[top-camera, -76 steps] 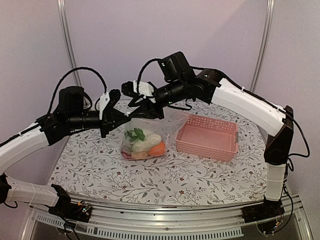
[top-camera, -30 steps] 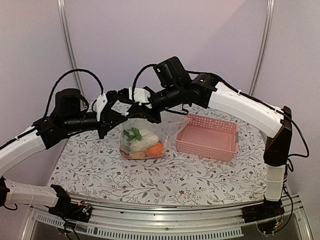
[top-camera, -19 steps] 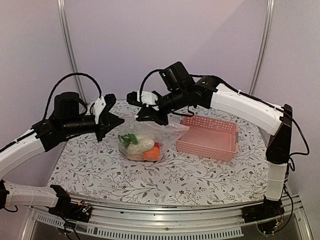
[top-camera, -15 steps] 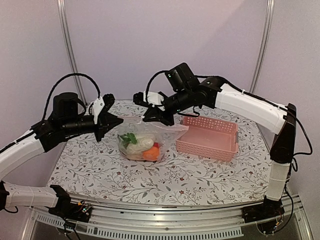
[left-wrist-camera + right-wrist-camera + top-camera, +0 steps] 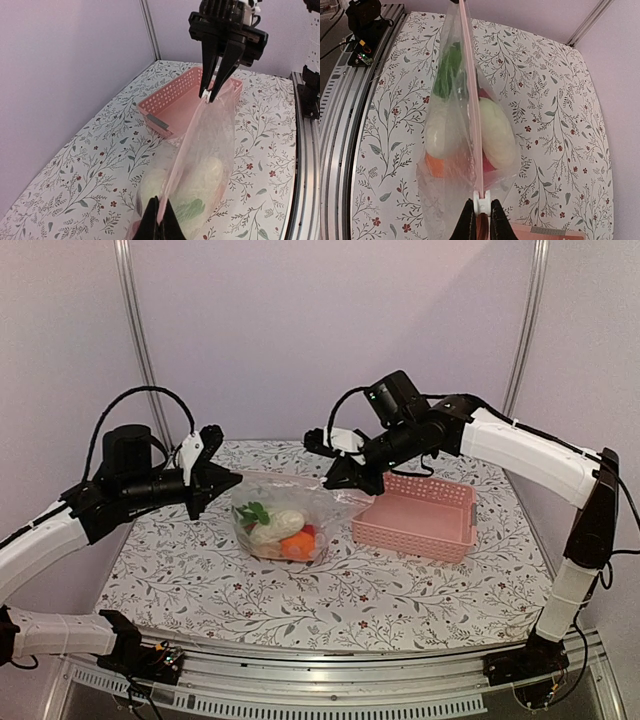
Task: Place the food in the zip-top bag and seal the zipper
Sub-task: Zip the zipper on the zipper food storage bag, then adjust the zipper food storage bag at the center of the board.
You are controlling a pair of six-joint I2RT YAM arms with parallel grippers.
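The clear zip-top bag (image 5: 290, 525) hangs between both grippers, its bottom resting on the table. Inside it is the food: white oblongs (image 5: 495, 130), an orange piece (image 5: 296, 545), a green leafy piece (image 5: 448, 70) and something red (image 5: 310, 531). The pink zipper (image 5: 470, 100) runs taut and straight along the top. My left gripper (image 5: 234, 480) is shut on the zipper's left end (image 5: 165, 200). My right gripper (image 5: 337, 480) is shut on the white slider (image 5: 481, 202) near the right end, next to the basket.
A pink perforated basket (image 5: 416, 515) stands just right of the bag, under the right gripper, and shows nothing inside. The flowered tablecloth (image 5: 330, 610) covers the table. Pale purple walls and metal posts (image 5: 132, 320) close the back.
My right gripper has slid to the right along the zipper, from near the left gripper towards the bag's right end. The bag's mouth now looks drawn into one straight line.
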